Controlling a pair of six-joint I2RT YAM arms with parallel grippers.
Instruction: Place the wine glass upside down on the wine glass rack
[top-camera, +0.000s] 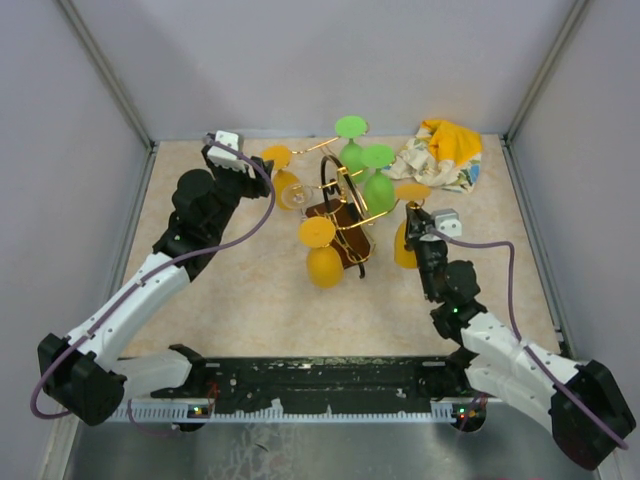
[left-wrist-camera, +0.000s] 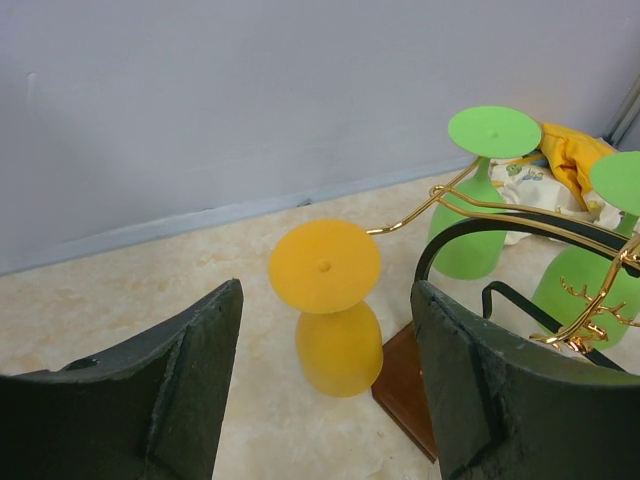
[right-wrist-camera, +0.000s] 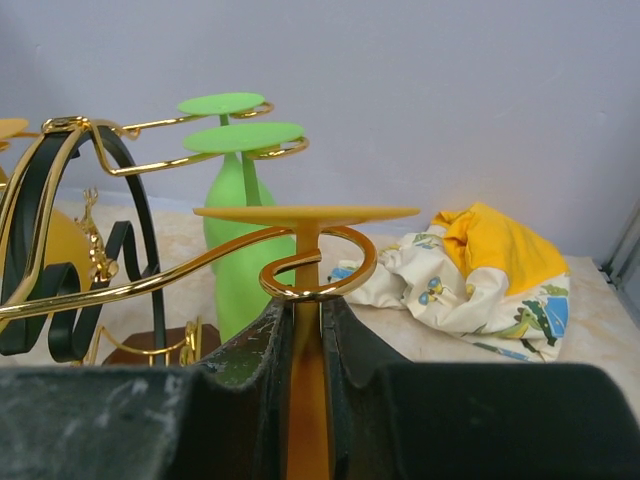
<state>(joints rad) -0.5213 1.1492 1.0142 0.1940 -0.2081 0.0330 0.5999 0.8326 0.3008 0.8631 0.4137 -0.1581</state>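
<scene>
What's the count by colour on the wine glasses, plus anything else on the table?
Orange wine glasses: 3
Green wine glasses: 2
Clear wine glasses: 1
Wine glass rack: 1
Cloth: 1
Total: 8

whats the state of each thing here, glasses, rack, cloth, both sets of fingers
left fingers: open, holding nothing
right fingers: shut on the right orange glass's stem
right orange glass: upside down, stem in a rack curl
left orange glass: upside down, not gripped
front orange glass: upside down
rear green glass: upside down on rack
nearer green glass: upside down on rack
clear glass: upside down on rack
wine glass rack: upright
cloth: crumpled
</scene>
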